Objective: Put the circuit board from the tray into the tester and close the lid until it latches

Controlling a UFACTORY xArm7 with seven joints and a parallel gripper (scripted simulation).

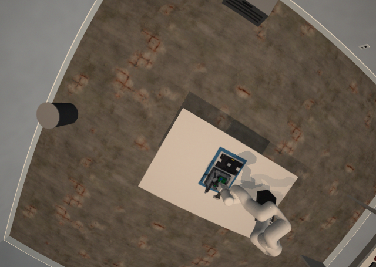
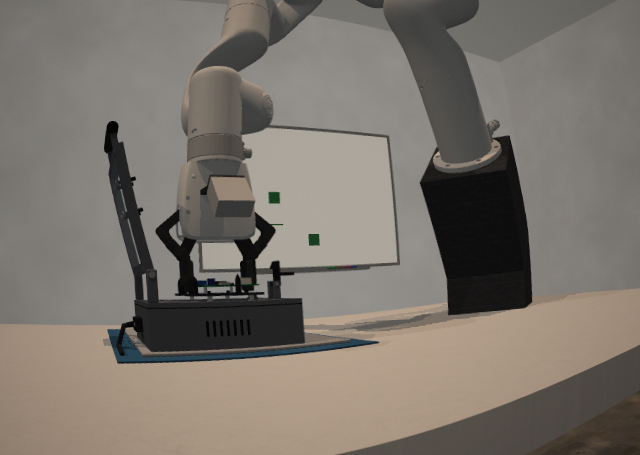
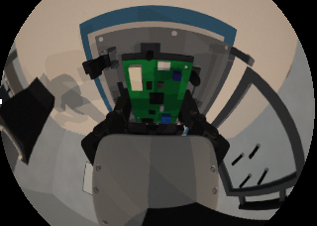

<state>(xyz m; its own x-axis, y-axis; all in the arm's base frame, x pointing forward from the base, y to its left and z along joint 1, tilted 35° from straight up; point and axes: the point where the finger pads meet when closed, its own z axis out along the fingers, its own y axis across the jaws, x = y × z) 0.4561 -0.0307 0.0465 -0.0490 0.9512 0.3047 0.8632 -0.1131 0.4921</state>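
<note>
The green circuit board [image 1: 222, 179] [image 2: 222, 285] [image 3: 157, 98] is face up over the tester [image 2: 175, 326]. My gripper [image 2: 217, 286] [image 3: 157, 95] points down and is shut on its long edges. The board looks level, a little above the black plate [image 2: 219, 294], with short grey pieces showing in the gap. Its white connector [image 2: 246, 280] [image 3: 135, 78] is at the end by the lone post [image 3: 150, 55]. Posts [image 3: 195, 76] stand along the hinge side. The lid [image 2: 126, 202] [image 3: 293, 129] stands open; the latch hook [image 2: 275, 272] [image 3: 97, 65] is opposite. The holes and pins are not clearly visible.
The black tray [image 1: 228, 164] lies beside the tester on the blue-edged mat [image 1: 220, 149] [image 2: 126, 358]. The raised lid and its handle [image 2: 111, 130] stand close beside my gripper. The arm's black pedestal [image 2: 480, 233] is to the right in the exterior view.
</note>
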